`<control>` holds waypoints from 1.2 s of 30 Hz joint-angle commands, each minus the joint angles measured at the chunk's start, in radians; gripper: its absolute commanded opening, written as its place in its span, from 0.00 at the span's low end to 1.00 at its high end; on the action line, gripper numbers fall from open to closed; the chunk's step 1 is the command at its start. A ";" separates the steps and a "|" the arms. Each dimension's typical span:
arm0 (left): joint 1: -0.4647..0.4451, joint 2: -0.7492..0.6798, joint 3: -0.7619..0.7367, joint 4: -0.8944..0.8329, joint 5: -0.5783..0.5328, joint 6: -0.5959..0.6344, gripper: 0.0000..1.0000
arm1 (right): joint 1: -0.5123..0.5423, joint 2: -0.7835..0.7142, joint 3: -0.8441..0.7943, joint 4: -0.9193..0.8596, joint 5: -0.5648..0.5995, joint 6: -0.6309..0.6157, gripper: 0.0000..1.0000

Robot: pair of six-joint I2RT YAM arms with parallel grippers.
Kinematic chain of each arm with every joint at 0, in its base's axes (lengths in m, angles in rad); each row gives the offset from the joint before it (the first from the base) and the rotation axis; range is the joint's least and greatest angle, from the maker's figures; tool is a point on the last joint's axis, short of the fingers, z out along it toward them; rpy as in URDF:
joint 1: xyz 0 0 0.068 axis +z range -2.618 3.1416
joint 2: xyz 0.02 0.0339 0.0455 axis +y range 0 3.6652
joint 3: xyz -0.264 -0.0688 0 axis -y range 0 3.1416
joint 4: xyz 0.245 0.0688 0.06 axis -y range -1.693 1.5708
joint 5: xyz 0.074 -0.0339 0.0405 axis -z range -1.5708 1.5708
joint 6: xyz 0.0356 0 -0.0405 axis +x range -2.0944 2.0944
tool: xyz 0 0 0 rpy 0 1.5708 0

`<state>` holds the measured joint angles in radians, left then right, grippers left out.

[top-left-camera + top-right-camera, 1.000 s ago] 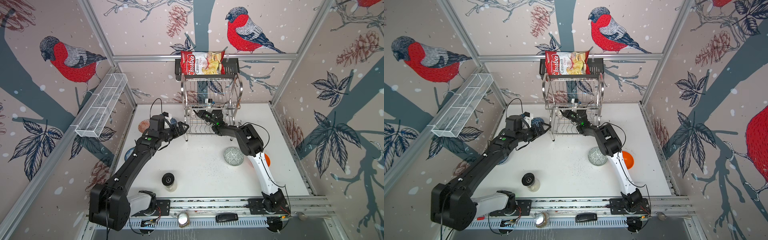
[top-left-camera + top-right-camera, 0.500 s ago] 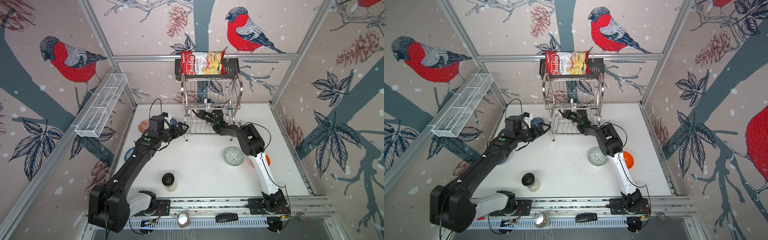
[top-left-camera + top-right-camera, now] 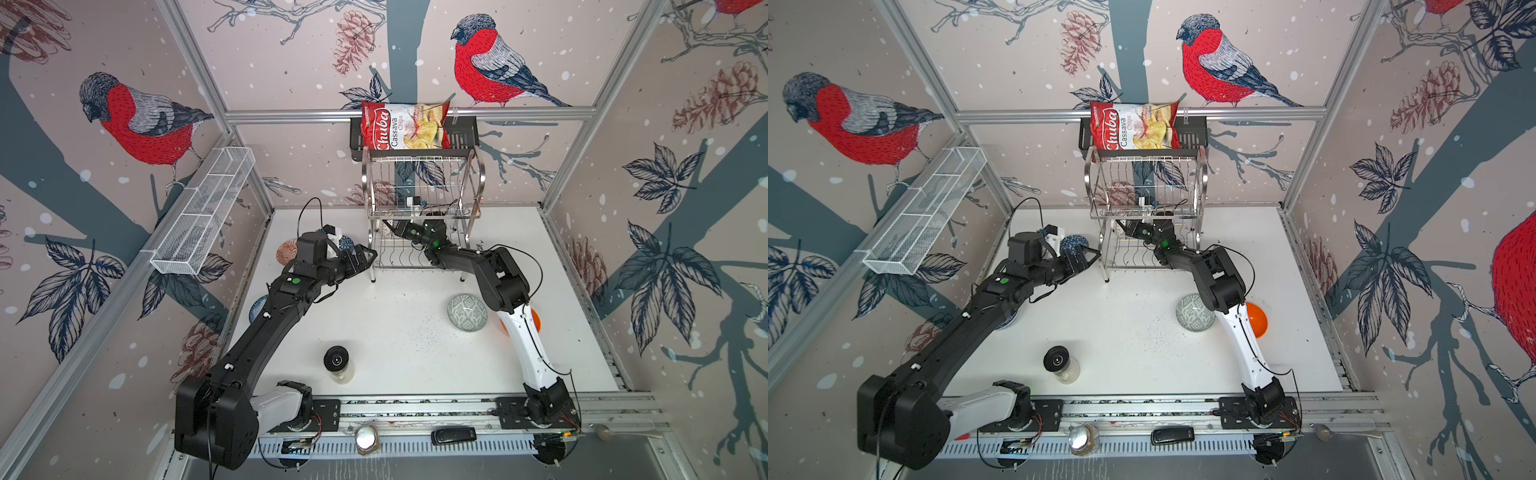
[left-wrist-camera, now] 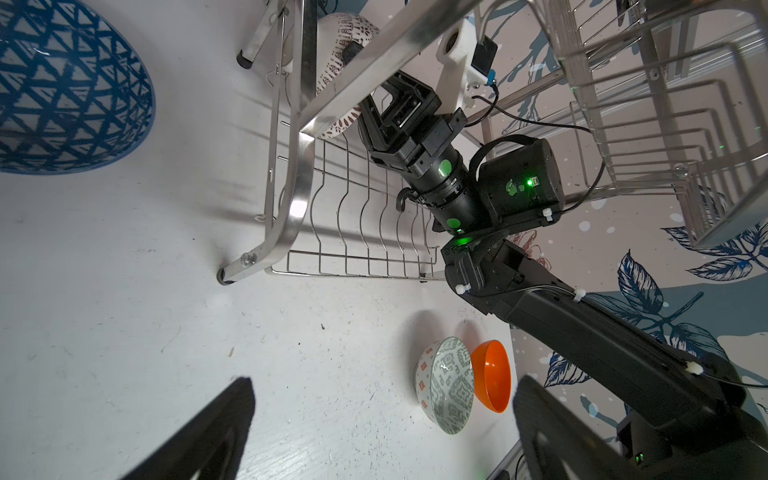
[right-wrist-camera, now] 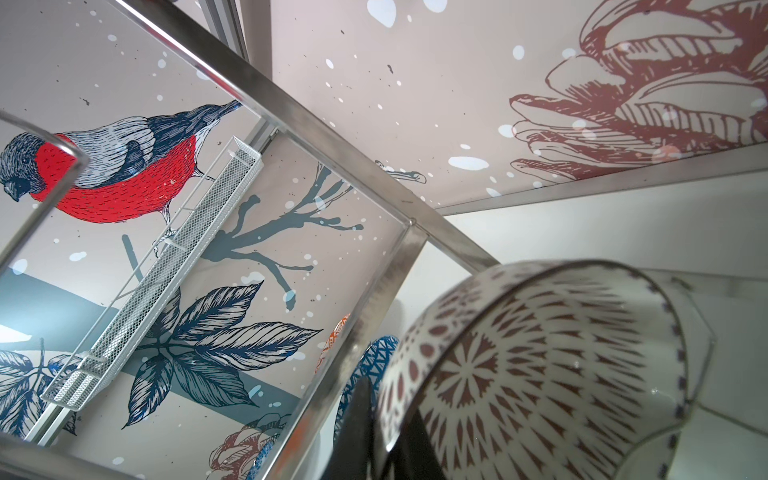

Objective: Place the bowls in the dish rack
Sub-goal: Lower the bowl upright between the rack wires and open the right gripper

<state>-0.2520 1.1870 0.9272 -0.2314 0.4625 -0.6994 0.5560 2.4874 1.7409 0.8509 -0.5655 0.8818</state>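
Right claw (image 3: 390, 226) pinched shut on the rim of a white round bowl with a dark red-brown dotted pattern (image 5: 519, 365). Bowl tipped on edge beneath the upper tier of the shiny two-tier steel wire dish rack (image 3: 422, 183), at the left end of its lower tier. Resting on the wires or hanging clear: cannot tell. One dark finger (image 5: 359, 422) across the rim, seen close in the right wrist view only. Little of that bowl in both top views, screened by the upper tier's wires. Outer wall of it plain in the left wrist view, behind the rack's side frame.

Rack set at the middle of the far edge of the white worktop (image 3: 407, 340). Left claw (image 3: 368, 254) spread wide, holding nothing, just beside the rack's front left leg. Beyond it, toward the far left corner, a blue triangle-patterned bowl (image 4: 70, 83). Nearer the left edge, a red-orange patterned bowl (image 3: 286, 251). Farther forward along that edge, a blue-white floral bowl (image 3: 257, 309), mostly hidden under the left arm.

Toward the right edge, a grey-green patterned bowl (image 3: 467, 311). Just beside it, nearer that edge, a plain bright orange bowl (image 3: 1256, 320), half covered by the right arm from above, whole in the left wrist view. Near the front edge, left of middle, a clear jar with a black lid (image 3: 337, 361).
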 commanded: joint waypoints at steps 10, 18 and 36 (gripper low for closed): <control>0.002 -0.010 0.001 0.001 -0.008 0.012 0.97 | -0.002 0.001 0.008 -0.073 -0.028 -0.002 0.12; 0.001 -0.020 -0.004 -0.010 -0.013 0.013 0.97 | -0.004 -0.001 0.007 -0.075 -0.029 -0.006 0.17; 0.001 -0.030 -0.017 -0.007 -0.012 0.001 0.97 | -0.006 -0.033 -0.019 -0.047 -0.025 0.011 0.25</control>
<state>-0.2516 1.1633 0.9127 -0.2451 0.4587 -0.7002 0.5495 2.4729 1.7279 0.7952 -0.5980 0.8856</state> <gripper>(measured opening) 0.973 0.248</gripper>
